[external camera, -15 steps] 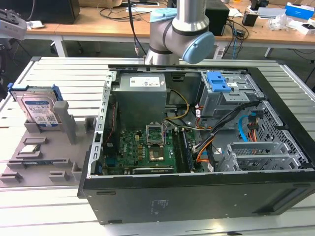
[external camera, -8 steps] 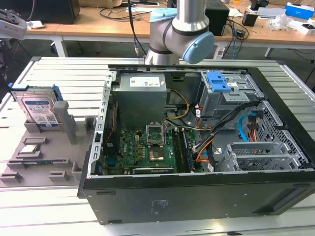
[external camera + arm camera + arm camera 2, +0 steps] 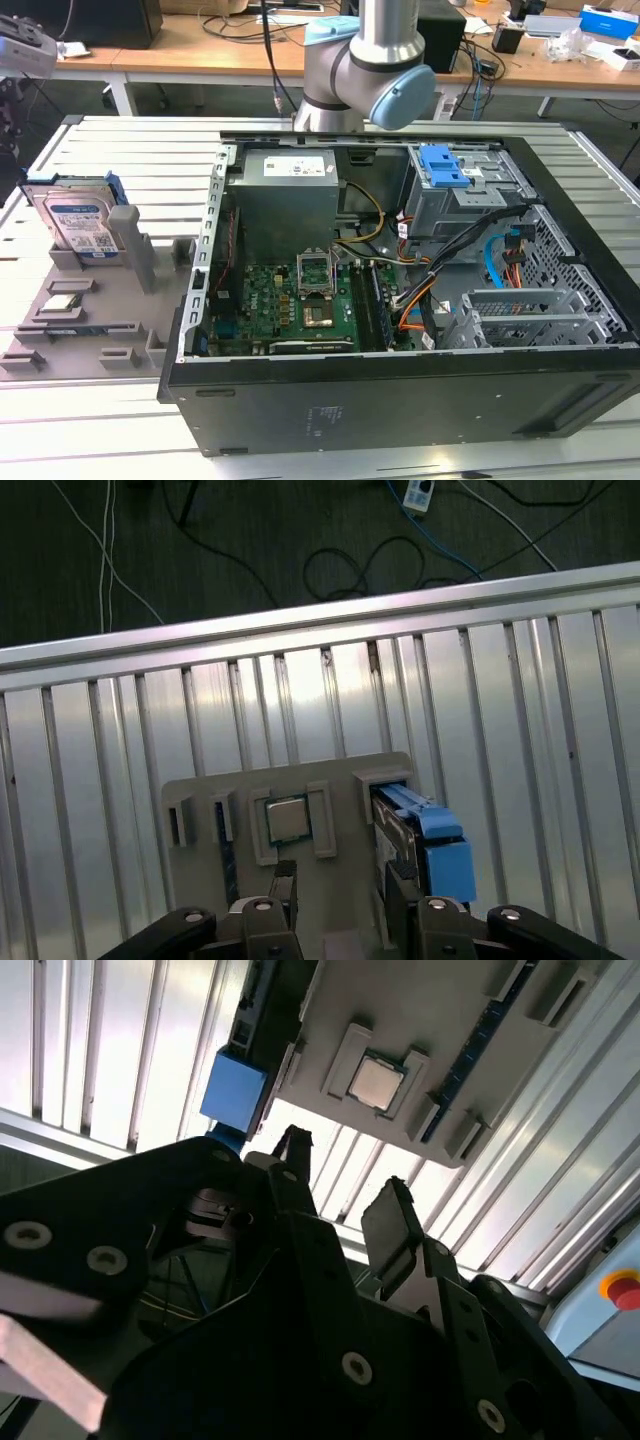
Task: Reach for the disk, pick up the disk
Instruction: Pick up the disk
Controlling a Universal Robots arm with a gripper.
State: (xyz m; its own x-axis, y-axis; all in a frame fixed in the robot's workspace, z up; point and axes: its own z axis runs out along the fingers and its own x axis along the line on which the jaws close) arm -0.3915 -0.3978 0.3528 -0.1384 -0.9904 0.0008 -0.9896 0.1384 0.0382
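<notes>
While disk (image 3: 80,222) stands upright in grey fixture (image 3: 100,312), gripper (image 3: 338,880) hovers nearby w/ jaws apart; empty.

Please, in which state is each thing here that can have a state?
gripper: open, empty, over the grey fixture.
disk: standing on edge in the fixture, not gripped.
processor chip: lying flat in its recess.
computer case: side open, inside exposed.
</notes>
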